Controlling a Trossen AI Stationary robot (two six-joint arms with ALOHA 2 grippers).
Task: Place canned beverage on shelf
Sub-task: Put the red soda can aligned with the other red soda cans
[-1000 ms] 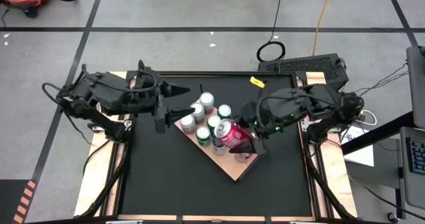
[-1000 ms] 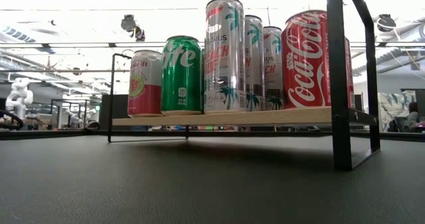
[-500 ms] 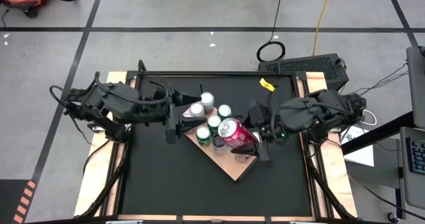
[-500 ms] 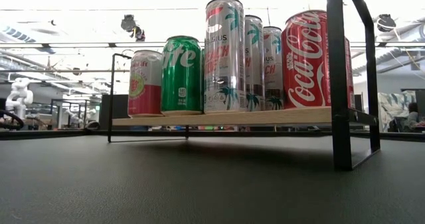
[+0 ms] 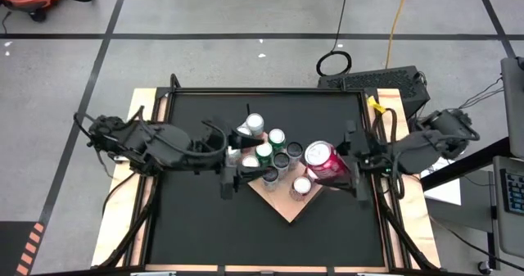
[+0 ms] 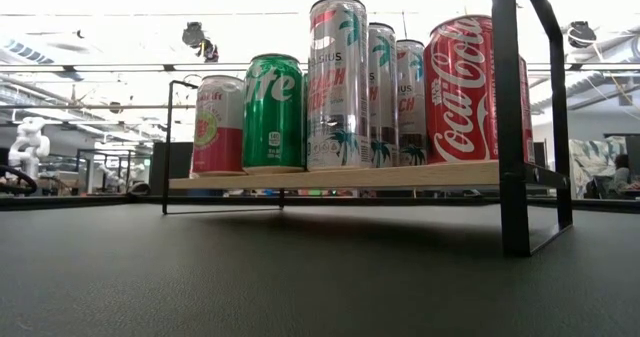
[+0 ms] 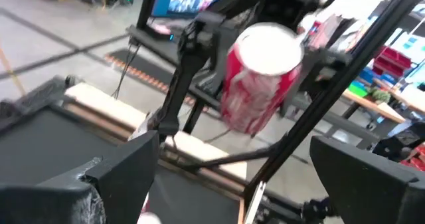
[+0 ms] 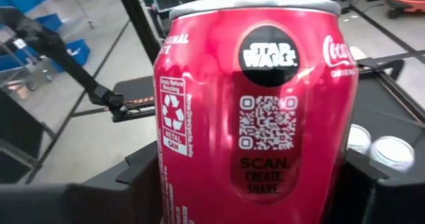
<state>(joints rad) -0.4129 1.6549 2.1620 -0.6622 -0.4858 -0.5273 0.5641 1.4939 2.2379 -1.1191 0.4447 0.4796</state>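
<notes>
The shelf [image 5: 282,206], a light-tan board on black rods, stands askew at the table's middle; it also shows in the low view [image 6: 330,175]. Several cans stand upright on it: pink [image 6: 217,125], green [image 6: 273,112], silver [image 6: 337,82] and a red cola can [image 6: 465,87]. My right gripper [image 5: 334,171] is shut on another red can [image 5: 322,160], just past the shelf's right corner. My left gripper [image 5: 233,178] is open and empty at the shelf's left side, beside the cans. In its wrist view [image 7: 232,184] it faces the held can [image 7: 262,78]. My right gripper pinches the red can's side wall [image 8: 166,177] between its two fingers, one on each side of the can's lower half. The fingers come about level from the table's right side. The can is roughly upright, top up, and lifted clear of the shelf and table.
Pale wooden rails [image 5: 143,186] run along the black table's left and right sides. A yellow tag [image 5: 377,104] hangs by the right arm. The nearest strip of the black table [image 5: 246,243] is bare. Cables and a keyboard lie on the floor beyond the far edge.
My right gripper has drawn back toward the table's right edge with the red can, from above the shelf's cans to just past its right corner. My left gripper has gone right and toward the near edge, up to the shelf's left side.
</notes>
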